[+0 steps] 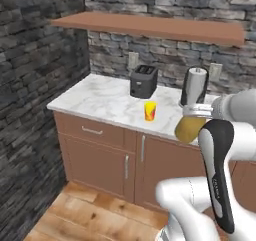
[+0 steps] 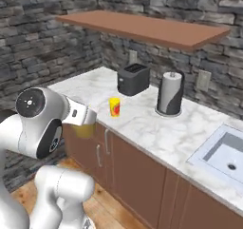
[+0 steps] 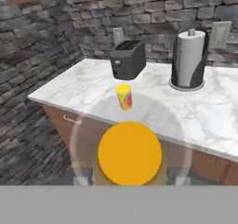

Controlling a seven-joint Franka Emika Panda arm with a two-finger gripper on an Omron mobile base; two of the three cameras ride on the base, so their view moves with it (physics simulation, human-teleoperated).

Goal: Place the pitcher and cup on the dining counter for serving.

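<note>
1. While the pitcher hangs in the air just off the front edge of the marble kitchen counter, the gripper pinches it at the neck, jaws pressed against its sides; in the hand view the pitcher's round top sits right between the finger tips.
2. The cup stands upright near the counter's front edge, in front of the black toaster and well apart from the paper towel holder nearer the sink.
3. The step in hand looks like carrying the pitcher off to the dining counter, which I cannot see here; only 1 of the 2 items is lifted.
4. To do it well, keep the pitcher upright and level during the swing, hold the grip firm, stay above counter height, and turn slowly so the arm clears the cup and cabinet fronts.
</note>
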